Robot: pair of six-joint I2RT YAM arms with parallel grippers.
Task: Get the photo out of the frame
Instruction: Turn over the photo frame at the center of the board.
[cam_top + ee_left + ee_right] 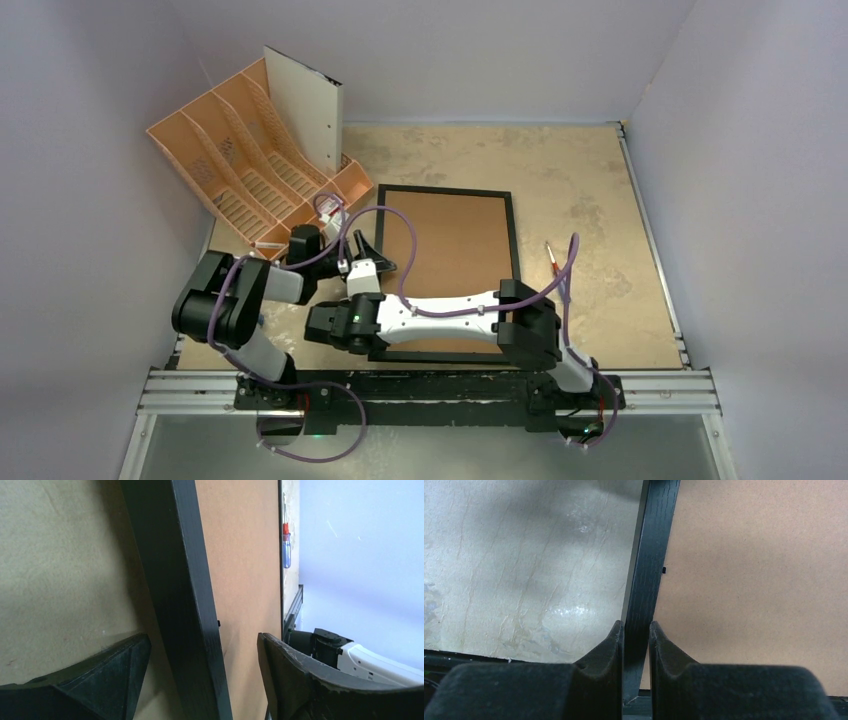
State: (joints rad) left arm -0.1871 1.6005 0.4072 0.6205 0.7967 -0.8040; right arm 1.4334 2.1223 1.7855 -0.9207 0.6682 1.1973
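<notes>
Orange file organiser (240,175), back-left on the bench (600,220): one white sheet (305,120) stands upright in its end slot nearest the rear wall. The black frame (516,250) is held up at its left side, back upward, filled by its brown backing board (450,250); the photo is hidden from every view. The right arm reaches leftward across the frame's near edge, the right gripper (636,630) pinching the left rail. The left gripper (202,645) is spread, its fingers astride the same rail.
</notes>
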